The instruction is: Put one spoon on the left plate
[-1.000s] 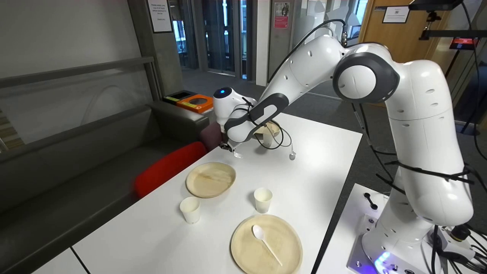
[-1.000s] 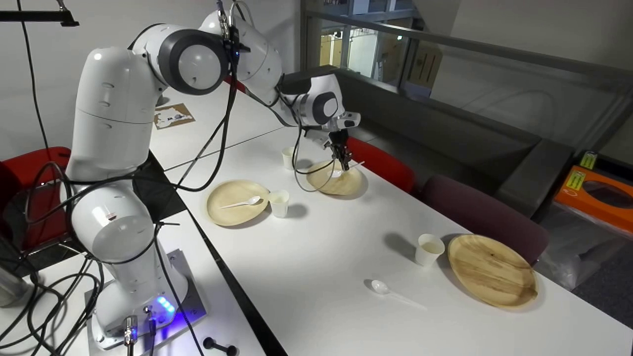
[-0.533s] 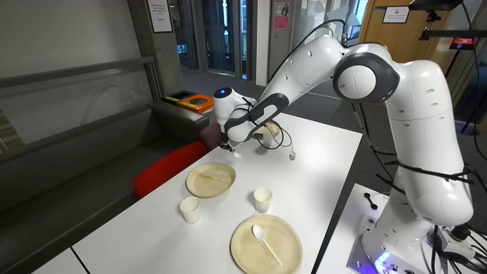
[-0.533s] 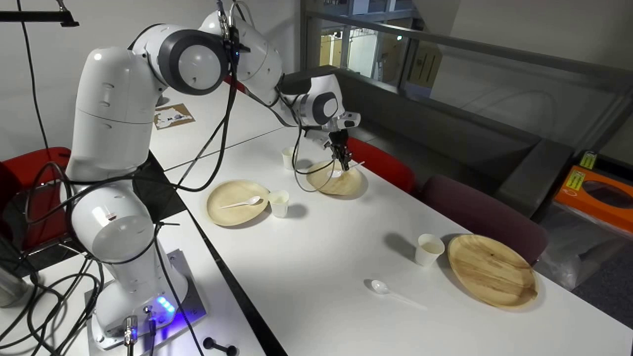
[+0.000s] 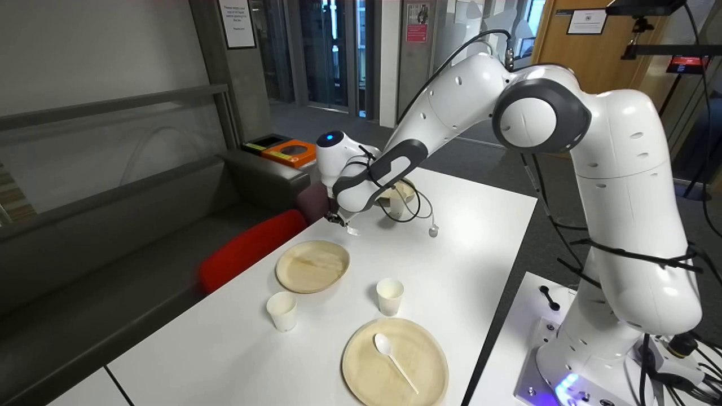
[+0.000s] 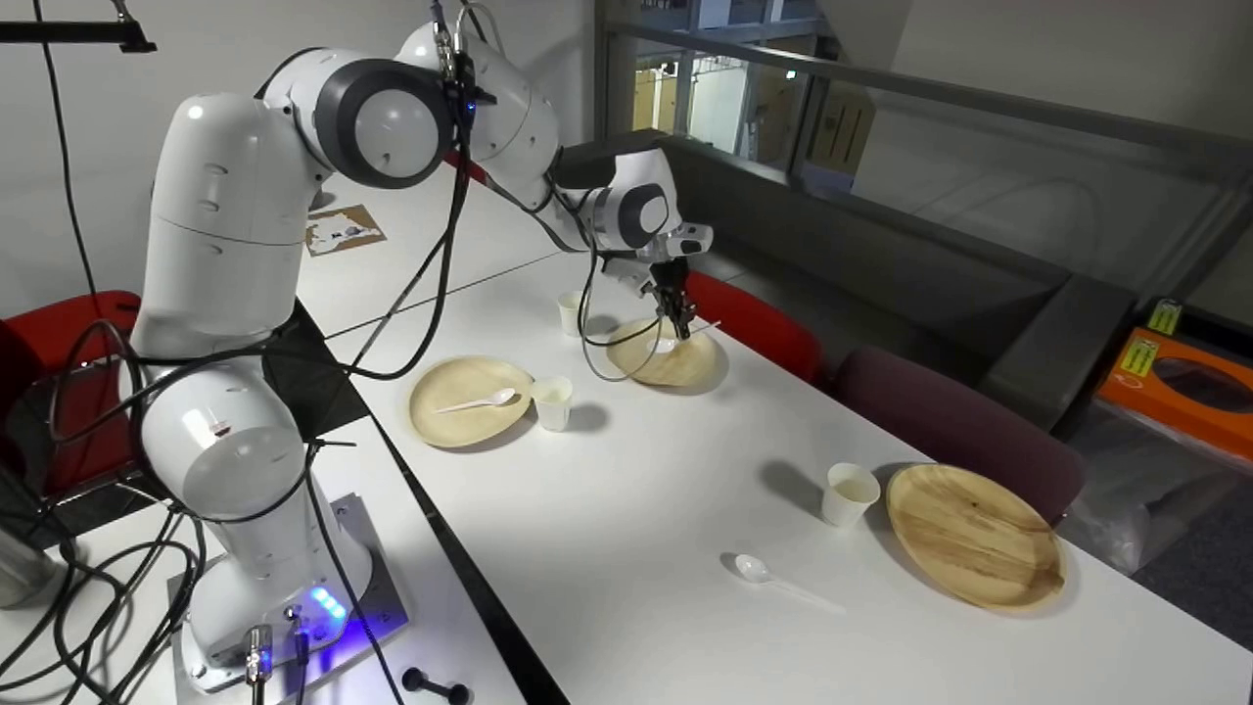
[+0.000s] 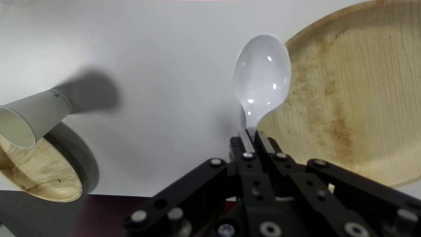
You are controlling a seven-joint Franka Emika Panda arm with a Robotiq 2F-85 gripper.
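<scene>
Spoon [image 7: 263, 70] pinched at the neck, pincer [image 7: 252, 135] pressed onto it, poised just off the plate [image 7: 355, 98], scoop covering a bit of rim in the wrist view! Danger now: release here, short of centre, and it likely lands on the table [image 7: 158, 65] or tips off the rim. Long axis lies crosswise to the table's edge, scoop pointing inward, handle toward the red chair [image 6: 759, 325].

Plates [image 5: 313, 268], cups [image 6: 552, 409], spoons [image 7: 263, 72] — seemingly three each
</scene>
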